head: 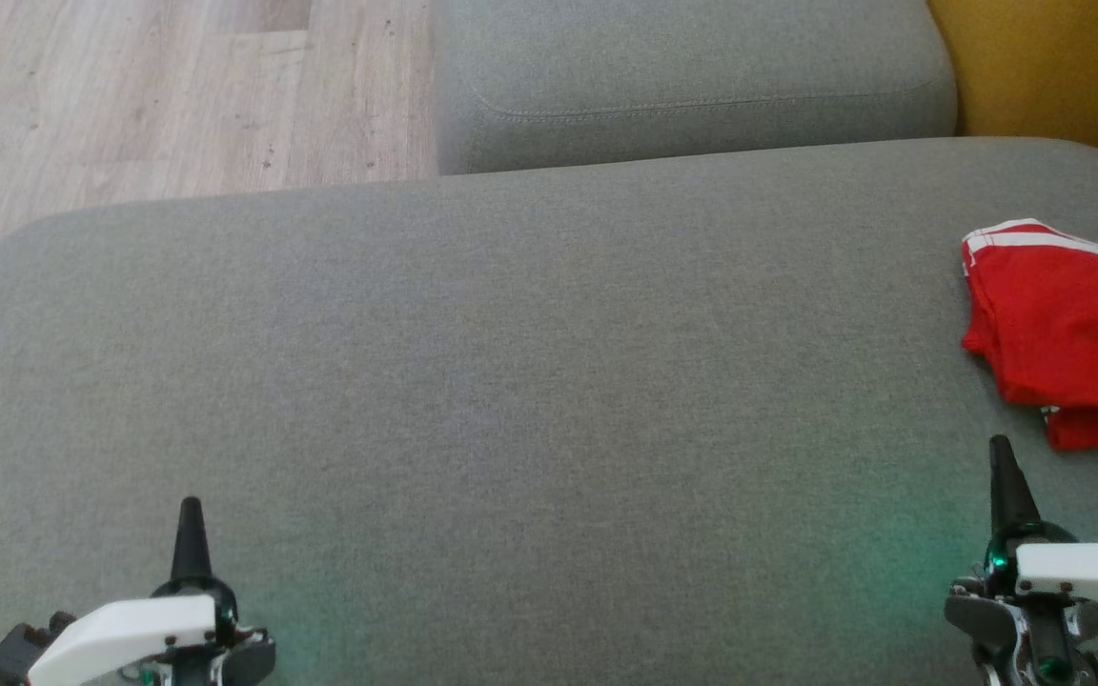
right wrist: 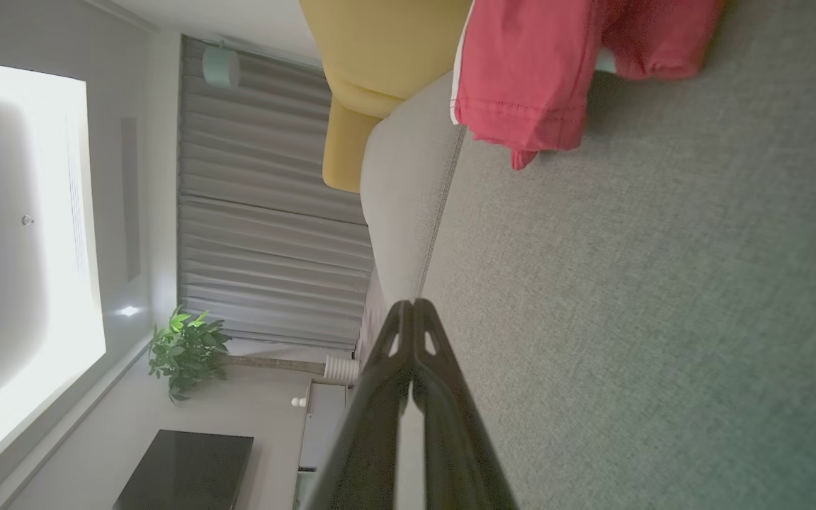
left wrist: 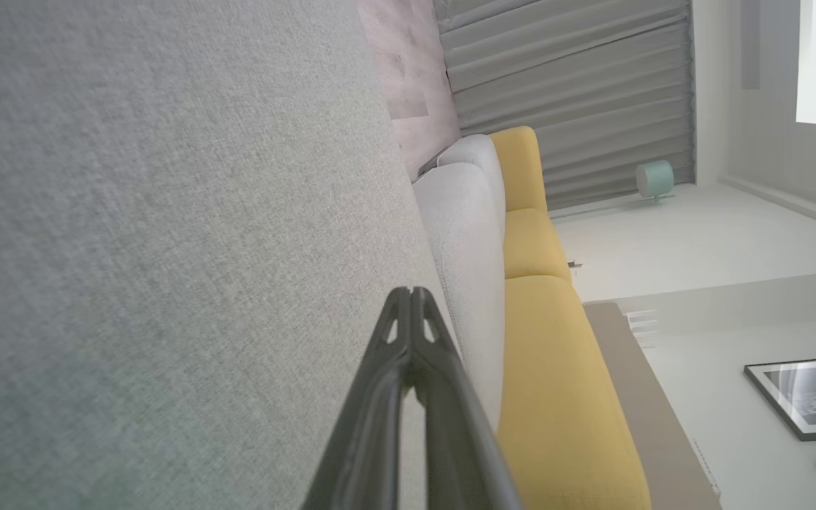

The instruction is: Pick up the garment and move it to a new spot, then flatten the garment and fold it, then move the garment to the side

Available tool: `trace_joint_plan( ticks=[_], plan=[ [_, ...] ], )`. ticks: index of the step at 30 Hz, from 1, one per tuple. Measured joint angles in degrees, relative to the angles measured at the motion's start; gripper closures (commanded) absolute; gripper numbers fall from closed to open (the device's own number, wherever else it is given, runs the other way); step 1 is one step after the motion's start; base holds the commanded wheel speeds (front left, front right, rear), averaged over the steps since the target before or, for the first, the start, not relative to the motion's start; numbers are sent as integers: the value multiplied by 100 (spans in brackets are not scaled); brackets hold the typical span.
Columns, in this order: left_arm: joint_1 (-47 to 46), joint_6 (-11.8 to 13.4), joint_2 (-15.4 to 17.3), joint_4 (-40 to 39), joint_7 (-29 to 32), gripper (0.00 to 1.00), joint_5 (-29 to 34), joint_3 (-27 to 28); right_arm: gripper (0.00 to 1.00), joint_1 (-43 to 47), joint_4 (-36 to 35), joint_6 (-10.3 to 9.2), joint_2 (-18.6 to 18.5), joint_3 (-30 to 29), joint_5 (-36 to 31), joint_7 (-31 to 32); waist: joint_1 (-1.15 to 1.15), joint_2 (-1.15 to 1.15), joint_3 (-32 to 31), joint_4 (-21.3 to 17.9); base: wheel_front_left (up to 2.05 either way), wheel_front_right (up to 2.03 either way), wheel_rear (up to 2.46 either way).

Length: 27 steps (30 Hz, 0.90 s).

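Grey woven upholstery of a wide sofa seat (head: 511, 381) forms the work surface across the head view. Beyond it we note a second grey cushion (head: 692, 86), pale wooden floor (head: 177, 95) to the left and yellow upholstery (head: 1045, 67) at the upper right.

Task item: we find the garment (head: 1064, 324), red with white stripes along one edge. It lies crumpled on the sofa seat at the far right of the head view, partly cut off by the frame edge.

Left end effector (head: 191, 519): clenched, its two dark fingers pressed together tip to tip, grasping nothing. It sits over bare seat fabric at the lower left, well apart from the garment.

Right end effector (head: 1000, 457): likewise clenched and empty, at the lower right. Its tip is near the garment's lowest fold but apart from it.

Containers: we record one, in the right wrist view. It is a white ribbed pot (right wrist: 342, 368) holding a green leafy plant (right wrist: 185, 350), beside a grey pleated curtain (right wrist: 266, 212).

Markings: two dark framed pictures (left wrist: 805, 393) hang on a white wall in the left wrist view. Their content is too blurred for us to read.
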Motion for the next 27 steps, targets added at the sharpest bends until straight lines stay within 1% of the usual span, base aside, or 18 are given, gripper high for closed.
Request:
trace_joint_plan(
  ticks=[19,20,27],
  plan=[
    [-153,-77,-11,-134,322,100,-1257,213,100,-214,-109,-1,-1,-114,1378,285,0,0,48,-59,0,0,0],
    [-165,-118,-12,-140,327,100,-1319,221,100,-215,-116,-1,-2,-120,1451,305,0,0,51,-62,0,0,0],
    [-234,-120,-13,-153,349,100,-1371,233,100,-217,-131,-1,-2,-123,1521,310,0,0,51,-63,0,0,0]
  ],
)
